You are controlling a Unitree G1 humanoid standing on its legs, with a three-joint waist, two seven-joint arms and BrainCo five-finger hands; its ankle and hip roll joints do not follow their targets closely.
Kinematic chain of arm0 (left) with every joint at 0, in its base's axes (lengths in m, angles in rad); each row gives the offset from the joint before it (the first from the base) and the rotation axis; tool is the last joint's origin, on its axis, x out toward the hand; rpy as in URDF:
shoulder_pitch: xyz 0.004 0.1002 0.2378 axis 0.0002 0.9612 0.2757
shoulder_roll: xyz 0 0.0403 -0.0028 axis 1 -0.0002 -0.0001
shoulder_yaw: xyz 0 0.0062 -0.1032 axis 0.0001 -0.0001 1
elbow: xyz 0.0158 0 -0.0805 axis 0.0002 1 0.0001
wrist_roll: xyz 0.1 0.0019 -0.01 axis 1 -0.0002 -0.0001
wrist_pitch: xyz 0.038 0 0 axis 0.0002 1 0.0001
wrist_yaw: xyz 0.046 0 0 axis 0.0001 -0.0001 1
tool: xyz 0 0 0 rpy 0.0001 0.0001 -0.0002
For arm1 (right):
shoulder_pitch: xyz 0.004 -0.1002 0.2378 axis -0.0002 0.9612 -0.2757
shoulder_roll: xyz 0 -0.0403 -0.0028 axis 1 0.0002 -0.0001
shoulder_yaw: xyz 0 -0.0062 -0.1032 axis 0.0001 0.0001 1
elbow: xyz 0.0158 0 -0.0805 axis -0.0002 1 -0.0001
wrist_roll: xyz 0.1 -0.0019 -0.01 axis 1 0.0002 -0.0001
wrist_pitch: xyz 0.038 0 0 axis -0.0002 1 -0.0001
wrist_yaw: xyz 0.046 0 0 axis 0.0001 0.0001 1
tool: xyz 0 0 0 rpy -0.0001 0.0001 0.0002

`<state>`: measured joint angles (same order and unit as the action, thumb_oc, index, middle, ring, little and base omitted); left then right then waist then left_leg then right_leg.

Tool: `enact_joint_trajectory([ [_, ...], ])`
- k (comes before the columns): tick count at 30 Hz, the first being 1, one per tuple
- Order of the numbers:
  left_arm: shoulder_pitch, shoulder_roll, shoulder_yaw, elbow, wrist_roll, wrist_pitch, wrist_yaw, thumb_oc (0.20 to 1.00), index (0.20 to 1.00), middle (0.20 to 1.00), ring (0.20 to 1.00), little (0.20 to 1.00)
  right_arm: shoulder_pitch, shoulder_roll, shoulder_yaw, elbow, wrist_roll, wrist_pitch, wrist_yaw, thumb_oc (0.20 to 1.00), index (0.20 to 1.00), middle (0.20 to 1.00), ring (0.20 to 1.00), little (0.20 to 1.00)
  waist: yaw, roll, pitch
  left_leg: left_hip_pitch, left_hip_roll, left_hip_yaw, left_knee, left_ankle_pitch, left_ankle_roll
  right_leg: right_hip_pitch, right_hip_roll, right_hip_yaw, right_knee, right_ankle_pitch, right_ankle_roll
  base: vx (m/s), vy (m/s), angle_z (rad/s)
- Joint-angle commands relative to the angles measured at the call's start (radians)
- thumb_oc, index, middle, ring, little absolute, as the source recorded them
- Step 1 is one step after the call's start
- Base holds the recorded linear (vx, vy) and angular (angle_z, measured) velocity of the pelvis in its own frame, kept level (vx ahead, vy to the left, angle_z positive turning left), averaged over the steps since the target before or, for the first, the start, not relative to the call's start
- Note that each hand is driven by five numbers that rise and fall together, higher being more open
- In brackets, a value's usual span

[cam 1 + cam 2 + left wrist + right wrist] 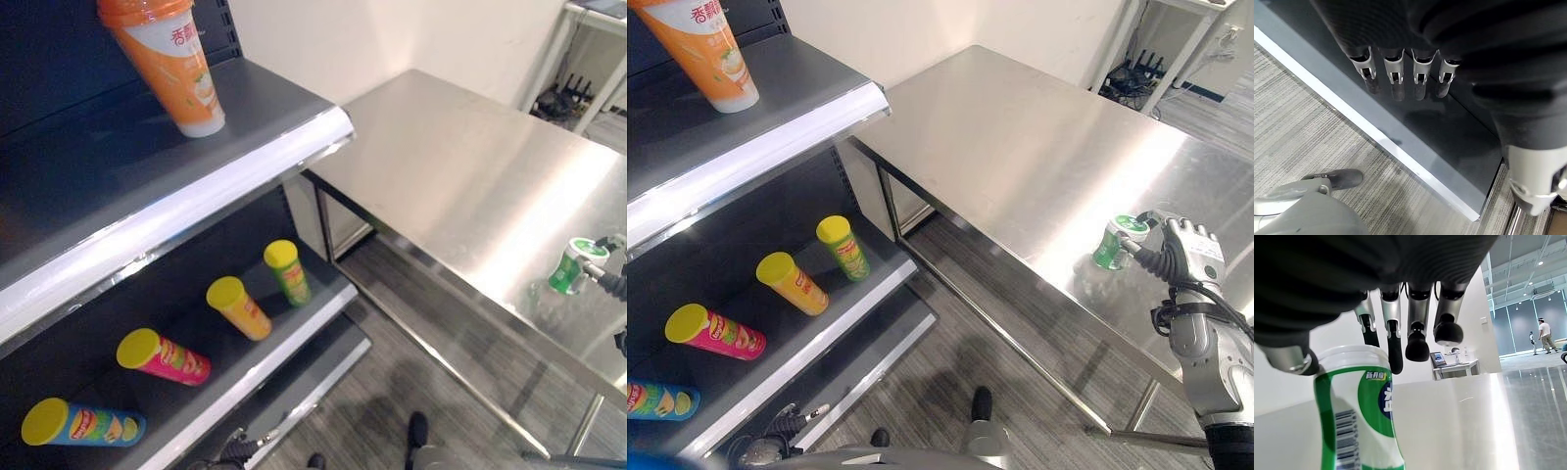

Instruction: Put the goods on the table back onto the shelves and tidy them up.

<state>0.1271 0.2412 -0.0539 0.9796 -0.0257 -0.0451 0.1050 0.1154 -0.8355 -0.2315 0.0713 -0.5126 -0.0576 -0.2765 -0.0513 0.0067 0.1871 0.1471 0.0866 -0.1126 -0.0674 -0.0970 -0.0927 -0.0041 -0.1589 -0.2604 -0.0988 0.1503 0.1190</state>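
On the steel table [1019,147], near its front edge at the robot's right, a green-and-white bottle [1109,245] stands upright. Right hand [1187,253] is at the bottle: fingers [1417,335] curl over its white cap and upper side, thumb on the opposite side, so it grips the bottle, which sits on the tabletop. Right wrist view shows the same bottle's label close up under the curled fingers.

Left hand [1400,73] hangs low by the bottom shelf board [1415,127], fingers straight and relaxed, holding nothing, above grey carpet floor [1312,132].

Lower shelf [255,367] at the robot's left carries four yellow-lidded tube cans standing upright in a row, apart from each other: blue can [83,423] nearest, then pink can [164,356], orange can [239,307], green can [287,271] farthest.

Upper shelf [196,186] has one tall orange cup [171,61] standing upright, well back from the white front edge.
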Motion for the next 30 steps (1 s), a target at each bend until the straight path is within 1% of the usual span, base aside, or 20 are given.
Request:
enact_joint_trajectory([
  [1,-0.03,0.078,-0.035,0.026,0.014,-0.03,0.017,1.0,1.0,1.0,1.0,1.0,-0.081,-0.061,0.003,0.007,-0.029,0.003,-0.044,0.2,0.2,0.2,0.2,0.2,0.024,-0.031,0.0,-0.043,0.008,0.073,0.037,-0.032,0.012,0.052,-0.065,0.031,0.086,-0.197,0.077,0.0,0.0,0.0],
  [18,-0.035,0.068,-0.019,0.03,0.011,-0.029,0.023,1.0,1.0,1.0,1.0,1.0,0.001,0.002,-0.012,-0.097,-0.075,-0.004,-0.037,0.2,0.2,0.2,0.2,0.2,0.006,-0.037,0.0,-0.043,0.007,0.086,0.042,-0.035,0.014,0.045,-0.069,0.039,0.086,-0.189,0.081,0.0,0.003,-0.02],
  [30,-0.03,0.067,-0.013,0.032,0.018,-0.027,0.026,1.0,1.0,1.0,1.0,1.0,0.021,0.031,-0.001,-0.104,-0.089,-0.001,-0.031,0.2,0.2,0.2,0.2,0.2,0.0,-0.034,-0.001,-0.038,0.0,0.101,0.044,-0.04,0.02,0.037,-0.078,0.049,0.089,-0.179,0.088,-0.01,0.012,-0.06],
])
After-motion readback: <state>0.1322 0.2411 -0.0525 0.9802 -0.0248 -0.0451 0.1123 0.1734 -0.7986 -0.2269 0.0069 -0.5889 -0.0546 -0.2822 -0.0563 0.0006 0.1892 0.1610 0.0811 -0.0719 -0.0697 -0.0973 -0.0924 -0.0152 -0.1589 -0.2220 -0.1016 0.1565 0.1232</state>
